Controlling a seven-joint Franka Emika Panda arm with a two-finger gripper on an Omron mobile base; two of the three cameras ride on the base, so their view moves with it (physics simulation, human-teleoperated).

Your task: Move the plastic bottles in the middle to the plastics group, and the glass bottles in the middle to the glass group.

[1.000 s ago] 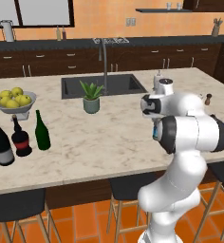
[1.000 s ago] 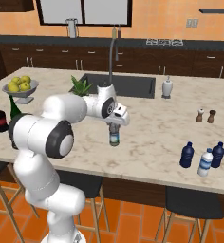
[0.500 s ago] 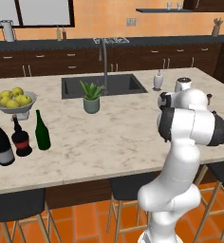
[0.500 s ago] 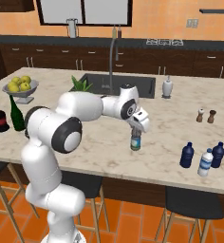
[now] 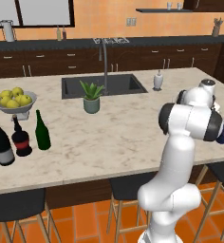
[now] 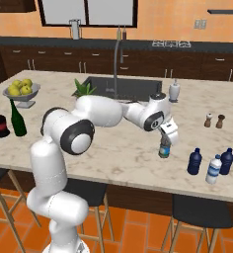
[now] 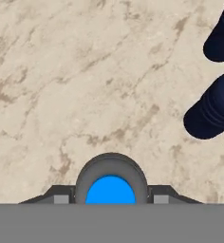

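My gripper point(image 6: 165, 141) is shut on the neck of the clear plastic bottle point(image 6: 164, 149) with blue label, held upright low over the counter. In the hand view its blue cap point(image 7: 110, 190) sits between my fingertips. To its right stand a squat dark blue bottle point(image 6: 194, 161), a clear blue-capped one point(image 6: 214, 169) and another dark blue one point(image 6: 227, 160); two of the dark ones point(image 7: 216, 109) point(image 7: 223, 33) show from above. At the far left the slim green glass bottle point(image 5: 42, 131) stands beside the round red-label bottle point(image 5: 21, 140) and the tall red-necked bottle point(image 5: 1, 142).
A sink point(image 5: 102, 85) with a tall faucet and a potted plant point(image 5: 91, 97) lie mid-counter. A fruit bowl point(image 5: 16, 102) sits at the left. A soap dispenser point(image 6: 174, 91) and two shakers point(image 6: 214, 120) stand behind the bottles. Stools point(image 6: 197, 210) line the counter's front edge.
My arm has swung right across the counter, carrying the clear bottle from the middle to just left of the blue bottles. Nothing else has moved.
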